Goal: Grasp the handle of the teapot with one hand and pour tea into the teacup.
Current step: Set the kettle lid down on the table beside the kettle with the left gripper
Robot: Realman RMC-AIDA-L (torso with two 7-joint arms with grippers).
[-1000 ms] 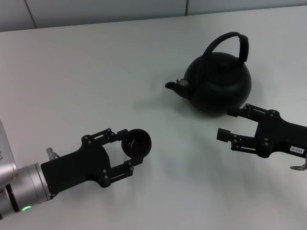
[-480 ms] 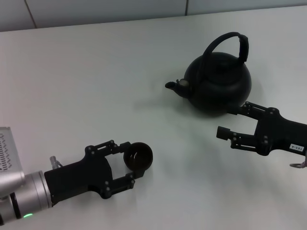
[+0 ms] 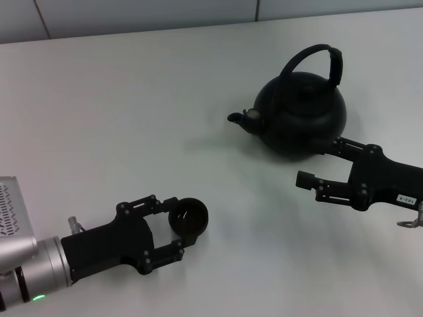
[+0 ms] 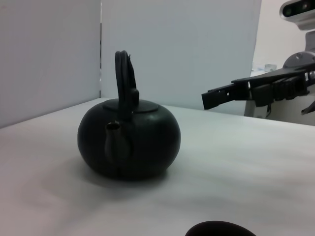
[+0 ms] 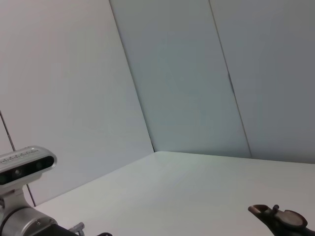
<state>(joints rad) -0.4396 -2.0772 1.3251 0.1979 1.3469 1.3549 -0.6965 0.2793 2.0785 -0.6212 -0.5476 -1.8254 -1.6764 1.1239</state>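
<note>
Two grippers flank my teapot: left gripper pinching the teacup off its spout side — right gripper spread, one finger beside its body.

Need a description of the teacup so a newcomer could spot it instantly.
On the white table, look at the near side on the robot's left, far from the teapot. The teacup sits between the left gripper fingers: a small, round, black, handleless bowl, with no spout or hoop.
</note>
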